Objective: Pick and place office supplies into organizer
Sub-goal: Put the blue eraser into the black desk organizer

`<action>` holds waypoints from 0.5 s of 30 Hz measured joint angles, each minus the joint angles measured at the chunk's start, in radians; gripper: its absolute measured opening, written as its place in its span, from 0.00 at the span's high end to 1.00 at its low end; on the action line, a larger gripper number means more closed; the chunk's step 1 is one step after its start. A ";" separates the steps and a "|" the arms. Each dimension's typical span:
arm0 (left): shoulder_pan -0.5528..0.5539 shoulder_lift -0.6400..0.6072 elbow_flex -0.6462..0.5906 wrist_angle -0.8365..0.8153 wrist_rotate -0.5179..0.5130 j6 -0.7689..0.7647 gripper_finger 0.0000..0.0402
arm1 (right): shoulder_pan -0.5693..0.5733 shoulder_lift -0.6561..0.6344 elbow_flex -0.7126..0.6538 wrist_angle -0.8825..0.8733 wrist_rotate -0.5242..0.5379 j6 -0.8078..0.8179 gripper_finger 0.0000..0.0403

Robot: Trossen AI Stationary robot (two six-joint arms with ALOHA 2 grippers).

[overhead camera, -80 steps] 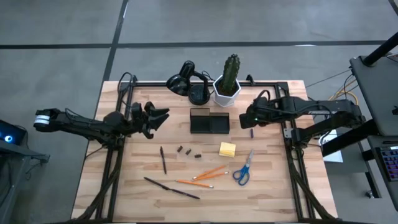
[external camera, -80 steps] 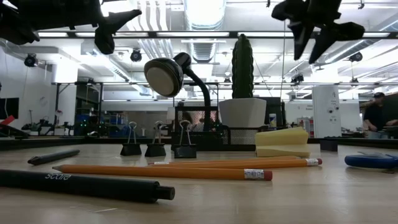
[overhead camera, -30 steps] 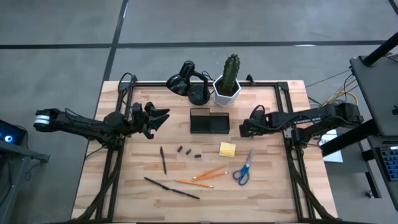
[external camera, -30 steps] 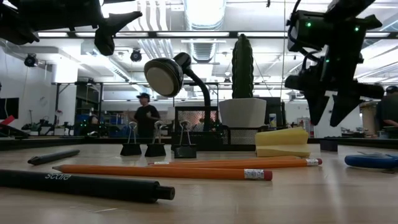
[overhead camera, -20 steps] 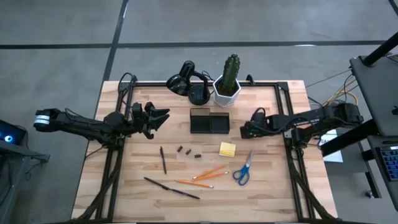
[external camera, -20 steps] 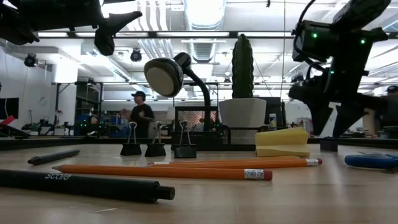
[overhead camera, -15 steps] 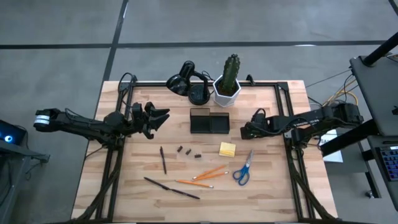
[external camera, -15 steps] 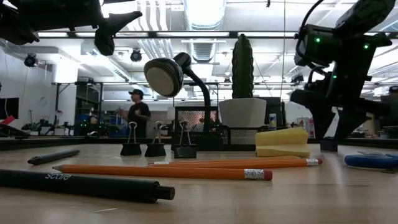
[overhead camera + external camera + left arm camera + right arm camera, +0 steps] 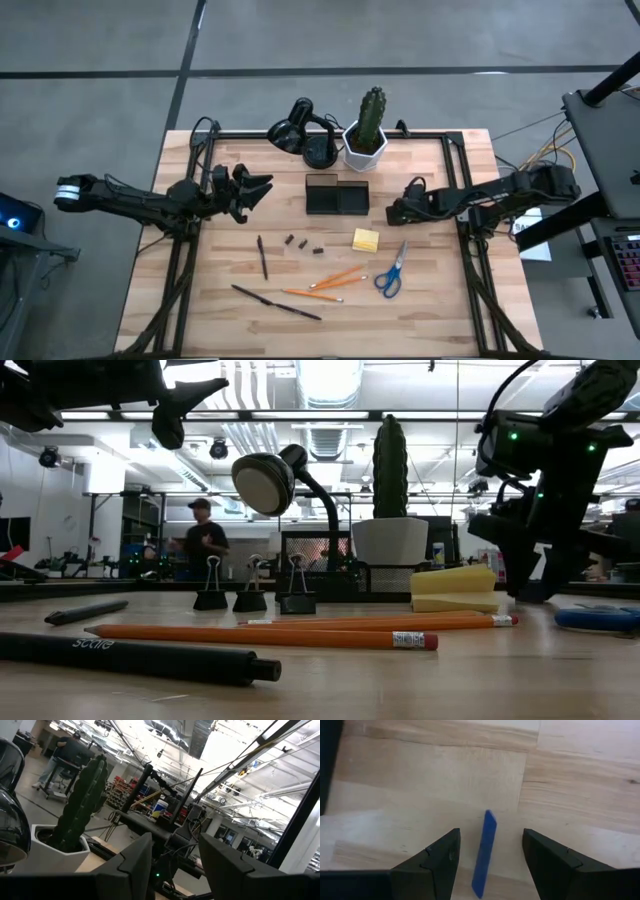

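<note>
High view is showing the wooden plank surface (image 9: 430,300) w/ a black frame round it; both arms are reaching in from the sides. Left claw (image 9: 258,186) is hanging above the surface's left part, fingers apart, holding nothing. Right claw (image 9: 392,211) is sitting low, just right of the organizer (image 9: 337,196), fingers spread wide either side of a thin blue stick-like piece (image 9: 485,852) lying on the wood; not gripping it. What that piece is: can't tell; it's too small to make out from above.

Organizer is a black rectangular tray, two compartments, interior too dark to read. Behind it: black desk lamp (image 9: 297,128) w/ round head, cactus (image 9: 371,115) in a white angular pot.

Scissors (image 9: 391,272), blue handles, are lying front right. Yellow sticky pad (image 9: 366,240), square, is sitting just in front of the organizer. Orange pencils (image 9: 332,282) are crossing near centre front. Thin dark pens (image 9: 275,302) are lying front left. Three small binder clips (image 9: 303,243), tiny dark specks from above, are standing in a row.

Low view: a person (image 9: 200,538) is standing far back, blurred.
</note>
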 joint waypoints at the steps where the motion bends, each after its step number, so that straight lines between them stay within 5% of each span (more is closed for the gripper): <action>1: 0.000 0.000 0.000 0.000 0.000 0.000 0.63 | 0.000 0.005 0.001 0.001 0.002 0.000 0.50; 15: 0.000 0.000 0.000 0.000 0.000 0.000 0.63 | 0.000 0.061 0.048 -0.001 -0.006 -0.001 0.52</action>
